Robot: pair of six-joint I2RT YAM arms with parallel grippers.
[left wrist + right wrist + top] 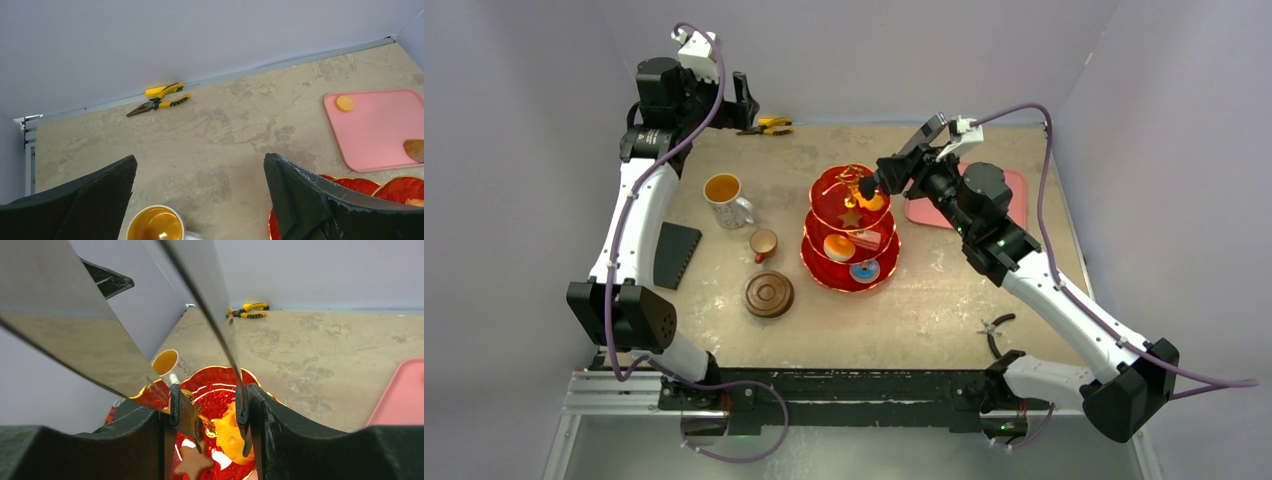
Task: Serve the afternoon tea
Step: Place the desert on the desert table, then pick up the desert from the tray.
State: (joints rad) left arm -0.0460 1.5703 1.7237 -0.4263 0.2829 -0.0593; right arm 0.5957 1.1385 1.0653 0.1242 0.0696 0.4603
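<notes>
The red three-tier stand (854,262) with its gold handle is mid-table, with small pastries on every tier. My right gripper (874,185) hovers over the top tier, shut on metal tongs (65,325). The black tong tips are spread apart. A yellow-orange pastry (232,432) lies on the top tier beside the right tip, and a brown star cookie (192,460) lies just below. The white mug of amber tea (724,198) stands left of the stand, with the small brown cup (764,243) and brown saucer (769,294) nearer me. My left gripper (200,165) hangs open and empty above the mug (155,225).
A pink tray (1021,190) lies right of the stand, with a round cookie (345,103) on it. Yellow pliers (769,126) lie by the back wall. Small black pliers (996,330) are at the front right. A black textured pad (677,255) sits at the left.
</notes>
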